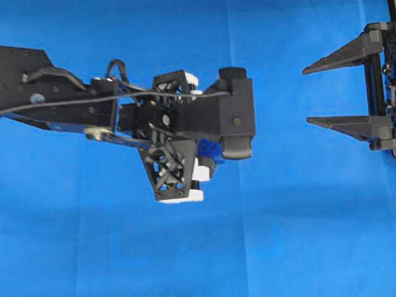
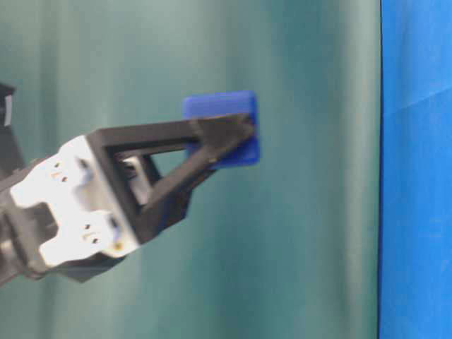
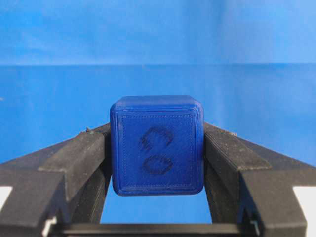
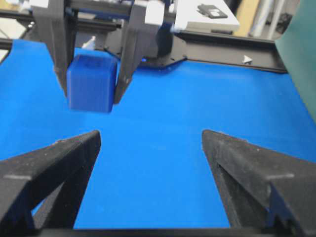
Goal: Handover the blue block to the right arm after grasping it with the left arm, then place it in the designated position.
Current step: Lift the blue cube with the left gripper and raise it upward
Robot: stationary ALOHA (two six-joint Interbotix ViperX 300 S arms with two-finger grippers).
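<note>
Blue block (image 3: 157, 145): a small dark cube with rounded edges and fine printed ridges, clamped between the two black fingers of the left gripper (image 3: 157, 163), one finger flat on its left face and one on its right. In the left wrist view it sits at the centre of the frame, with two faint oval marks on the face toward the camera. The table-level view shows it at the upper middle, at the very tips of the fingers (image 2: 212, 141), held clear of any surface against a green backdrop (image 2: 304, 247). From overhead only a sliver of it peeks out under the left arm (image 1: 182, 115), near the centre over the blue cloth (image 1: 292, 237).

It looks like hard, light plastic: stiff, unlikely to crush, and the ribbed skin should give some bite. The rounded edges mean a hold near a corner could squirt it out, so flat faces are the place to pinch. Since the left fingers cover two opposite faces, the free faces, top and bottom or front and back, are probably what the other side must take.

The right gripper (image 4: 150, 143) stands wide apart and empty at the right edge of the overhead view, well apart from the block, which in its own camera hangs at upper left.
</note>
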